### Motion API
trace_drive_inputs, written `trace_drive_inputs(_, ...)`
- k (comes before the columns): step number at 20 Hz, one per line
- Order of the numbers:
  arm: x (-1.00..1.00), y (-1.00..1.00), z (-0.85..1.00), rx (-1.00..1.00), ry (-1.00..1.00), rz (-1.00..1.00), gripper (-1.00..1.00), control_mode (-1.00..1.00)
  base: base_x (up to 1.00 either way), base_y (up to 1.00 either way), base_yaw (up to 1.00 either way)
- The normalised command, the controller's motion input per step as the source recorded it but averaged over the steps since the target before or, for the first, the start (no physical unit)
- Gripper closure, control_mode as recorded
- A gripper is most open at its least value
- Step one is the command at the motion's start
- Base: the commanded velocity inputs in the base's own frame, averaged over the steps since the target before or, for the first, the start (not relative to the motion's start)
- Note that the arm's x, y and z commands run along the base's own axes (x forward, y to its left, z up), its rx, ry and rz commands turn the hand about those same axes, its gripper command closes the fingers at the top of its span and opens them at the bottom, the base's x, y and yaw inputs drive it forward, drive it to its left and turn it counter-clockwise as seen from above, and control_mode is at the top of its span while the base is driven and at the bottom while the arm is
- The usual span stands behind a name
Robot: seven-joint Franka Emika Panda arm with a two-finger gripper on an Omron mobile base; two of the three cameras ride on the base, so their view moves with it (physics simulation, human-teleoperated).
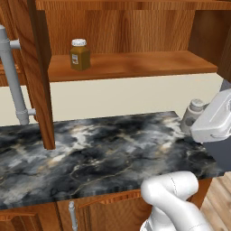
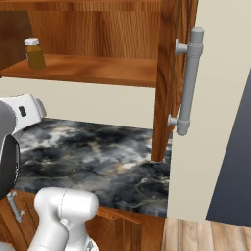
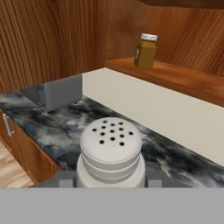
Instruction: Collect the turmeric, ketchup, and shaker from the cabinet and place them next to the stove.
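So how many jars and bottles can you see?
2. The turmeric stands on the cabinet shelf; the shaker sits between the gripper's fingers over the counter. Others may be hidden.

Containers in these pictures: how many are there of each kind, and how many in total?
Amber jar with white lid (turmeric, on the cabinet shelf): 1
White-grey shaker with holes in its cap, at the end effector: 1
Total: 2

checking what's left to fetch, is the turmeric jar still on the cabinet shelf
Yes, the turmeric stands upright on the cabinet shelf, white lid on top.
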Motion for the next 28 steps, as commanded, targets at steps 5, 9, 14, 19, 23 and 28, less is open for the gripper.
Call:
trace_drive_inputs(5, -0.01, 0.01, -0.1, 0.0, 0.02, 0.0, 1.0, -1.0, 0.0, 0.0, 0.0)
trace_drive_inputs(9, 0.0, 0.0, 0.0, 0.0, 0.0, 0.0, 1.0, 1.0, -0.47, 0.11, 0.0)
trace_drive_inputs(14, 0.0, 0.0, 0.0, 0.0, 0.0, 0.0, 1.0, 1.0, -0.69, 0.31, 0.0)
trace_drive_inputs(19, 0.0, 0.0, 0.0, 0.0, 0.0, 0.0, 1.0, 1.0, -0.78, 0.67, 0.08)
trace_drive_inputs(23, 0.0, 0.0, 0.0, 0.0, 0.0, 0.0, 1.0, 1.0, -0.6, 0.83, 0.23)
trace_drive_inputs(28, 0.0, 0.0, 0.0, 0.0, 0.0, 0.0, 1.0, 1.0, -0.55, 0.91, 0.29)
